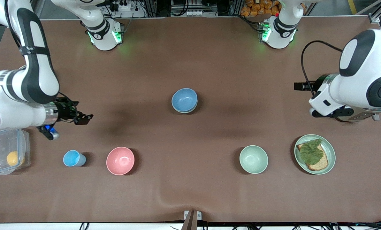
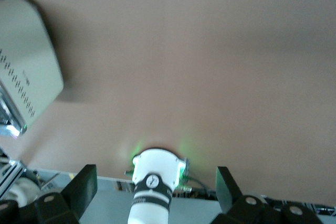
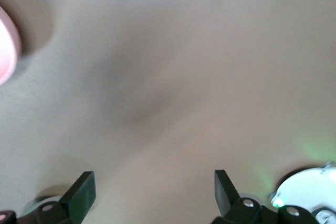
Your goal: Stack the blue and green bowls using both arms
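The blue bowl point(image 1: 184, 99) stands mid-table, alone, its own pale outer side showing just under its rim. A mint-green bowl point(image 1: 253, 159) stands alone, nearer the front camera and toward the left arm's end. My left gripper point(image 1: 301, 86) is open and empty, up in the air at the left arm's end, well away from both bowls; its wrist view shows its spread fingers point(image 2: 84, 184) with the arm's base between them. My right gripper point(image 1: 83, 118) is open and empty, over bare table at the right arm's end; its fingers point(image 3: 81, 190) frame only tabletop.
A pink bowl point(image 1: 120, 160), a light-blue cup point(image 1: 73, 158) and a clear box with a yellow fruit point(image 1: 8, 155) stand near the right arm. A green plate point(image 1: 331, 150) with bread and a leaf, and a pale appliance point(image 2: 23, 72), are near the left arm.
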{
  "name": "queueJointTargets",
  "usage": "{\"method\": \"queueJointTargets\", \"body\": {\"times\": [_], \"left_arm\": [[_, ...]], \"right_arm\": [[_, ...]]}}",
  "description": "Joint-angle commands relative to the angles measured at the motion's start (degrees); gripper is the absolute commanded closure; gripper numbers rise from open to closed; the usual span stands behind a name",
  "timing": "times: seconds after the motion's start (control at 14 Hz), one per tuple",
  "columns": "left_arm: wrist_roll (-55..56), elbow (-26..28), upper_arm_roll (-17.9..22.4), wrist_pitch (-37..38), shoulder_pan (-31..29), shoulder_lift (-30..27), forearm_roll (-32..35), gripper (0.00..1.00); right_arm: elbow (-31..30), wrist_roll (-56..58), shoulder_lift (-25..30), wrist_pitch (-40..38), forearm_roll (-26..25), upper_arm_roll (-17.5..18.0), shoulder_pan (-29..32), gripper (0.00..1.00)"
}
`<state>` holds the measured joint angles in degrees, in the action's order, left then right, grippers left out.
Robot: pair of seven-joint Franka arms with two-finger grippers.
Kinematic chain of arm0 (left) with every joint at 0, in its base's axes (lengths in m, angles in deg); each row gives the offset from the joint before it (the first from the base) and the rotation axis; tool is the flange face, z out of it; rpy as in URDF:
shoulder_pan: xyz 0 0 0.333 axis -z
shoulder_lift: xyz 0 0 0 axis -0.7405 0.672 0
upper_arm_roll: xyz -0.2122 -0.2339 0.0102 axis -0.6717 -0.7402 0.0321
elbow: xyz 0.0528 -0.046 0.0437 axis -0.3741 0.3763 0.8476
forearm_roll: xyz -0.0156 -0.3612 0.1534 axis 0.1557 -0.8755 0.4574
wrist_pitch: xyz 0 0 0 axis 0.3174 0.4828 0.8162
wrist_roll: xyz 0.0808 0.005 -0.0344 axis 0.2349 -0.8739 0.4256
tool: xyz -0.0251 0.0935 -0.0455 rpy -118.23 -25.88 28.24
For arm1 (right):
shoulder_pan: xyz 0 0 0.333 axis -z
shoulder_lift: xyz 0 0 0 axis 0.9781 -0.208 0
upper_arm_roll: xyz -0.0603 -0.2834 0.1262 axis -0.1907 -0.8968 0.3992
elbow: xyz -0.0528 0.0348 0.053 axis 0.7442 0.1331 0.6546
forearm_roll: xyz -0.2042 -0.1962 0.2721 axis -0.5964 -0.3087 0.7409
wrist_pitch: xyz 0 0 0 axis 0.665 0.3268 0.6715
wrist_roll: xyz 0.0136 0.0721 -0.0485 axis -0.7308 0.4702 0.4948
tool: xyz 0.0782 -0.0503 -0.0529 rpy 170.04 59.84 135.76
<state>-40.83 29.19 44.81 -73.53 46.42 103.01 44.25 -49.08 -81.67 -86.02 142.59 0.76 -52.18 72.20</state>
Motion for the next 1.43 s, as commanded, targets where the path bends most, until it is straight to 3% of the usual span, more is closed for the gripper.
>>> {"method": "queueJointTargets", "body": {"times": [0.0, 0.29, 0.36, 0.57, 0.86, 1.0, 1.36], "left_arm": [[0.03, 10.06, -0.16, 0.61, -1.45, -10.07, -1.66, 0.0], [-0.5, 22.29, 0.27, 1.57, -2.25, -25.27, -4.74, 0.0], [-0.59, 22.92, 0.36, 1.57, -2.16, -26.7, -5.53, 0.0], [-0.59, 18.21, 0.28, -0.44, -1.81, -22.26, -5.89, 0.0], [-0.59, 3.8, 0.27, -0.8, -1.72, -12.05, -5.19, 0.0], [-0.76, 0.71, 0.36, -2.19, -1.98, -11.24, -5.01, 0.0], [-0.76, 0.69, 0.54, -8.18, -1.73, -14.76, -4.05, 0.0]], "right_arm": [[3.61, -0.19, 3.63, -1.93, -3.31, 2.05, 1.66, 0.0], [6.25, -0.11, 6.8, -3.59, -3.4, 2.23, 2.71, 0.0], [7.47, -0.02, 6.81, -4.82, -3.4, 2.4, 3.15, 0.0], [7.84, 3.31, 7.5, -5.53, -3.31, 3.11, 5.26, 0.0], [11.16, 8.57, 10.67, -6.67, -3.31, 6.27, 9.04, 0.0], [12.93, 10.43, 11.81, -8.87, -3.31, 6.27, 9.05, 0.0], [14.43, 10.79, 14.54, -10.28, -2.96, 6.62, 8.79, 0.0]]}}
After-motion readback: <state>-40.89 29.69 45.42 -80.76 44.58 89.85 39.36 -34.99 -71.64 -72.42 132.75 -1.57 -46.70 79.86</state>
